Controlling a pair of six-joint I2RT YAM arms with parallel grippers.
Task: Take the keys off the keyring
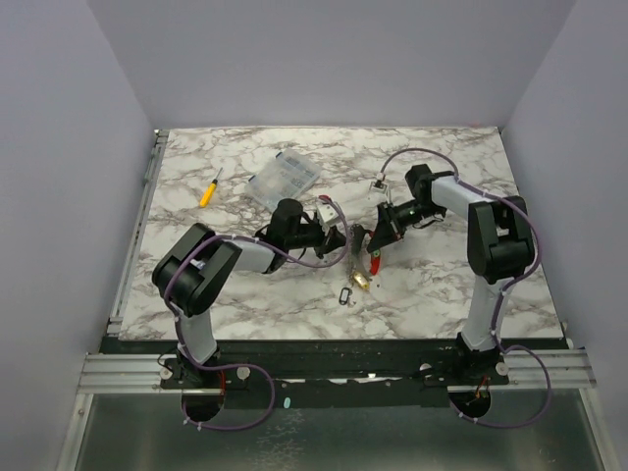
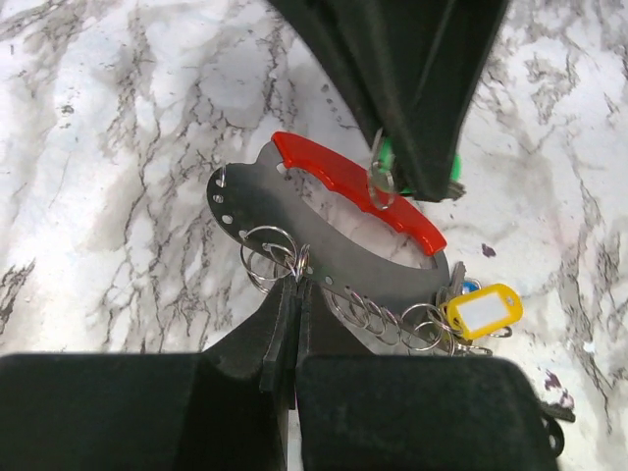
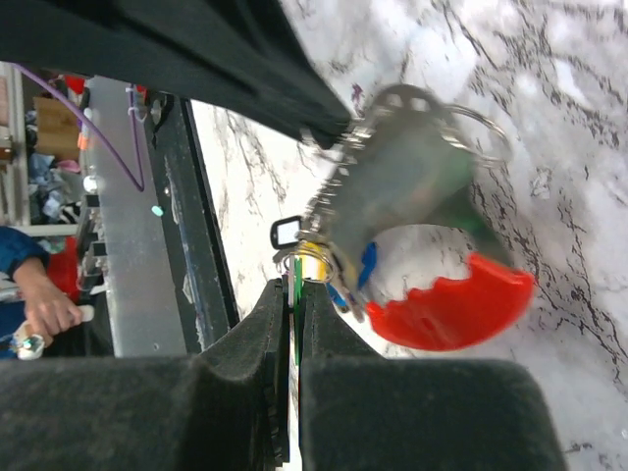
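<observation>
Contact at the left gripper (image 2: pixel 294 299) is tight: it is closed fully, pinching one silvery loop of the keyring (image 2: pixel 267 257), where that loop hangs from the grey plate (image 2: pixel 324 245) behind the red fob (image 2: pixel 358 191). The right gripper (image 3: pixel 293 294) is also closed, with a sliver of green showing in its pinch, most likely the green-tagged key (image 2: pixel 385 153) on its small ring. The whole bunch hangs between the two grippers near the middle of the surface (image 1: pixel 442 285), a little toward the near edge. The yellow-tagged key (image 2: pixel 483 310) and a blue-tagged key (image 3: pixel 366 263) dangle from the row of rings along the plate.

The risk, as I judge it, is a thin, shallow grip on both sides. If the arms pull apart without opening the split ring, the loop could slide out of the left pinch, or the tag could tear free and drop the bunch. The dangling keys may also snag on the neighbouring rings.

A black-tagged key shows just below the bunch. The screwdriver (image 1: pixel 209 189) and clear box (image 1: pixel 282 179) sit well apart toward the far left corner, out of the way.
</observation>
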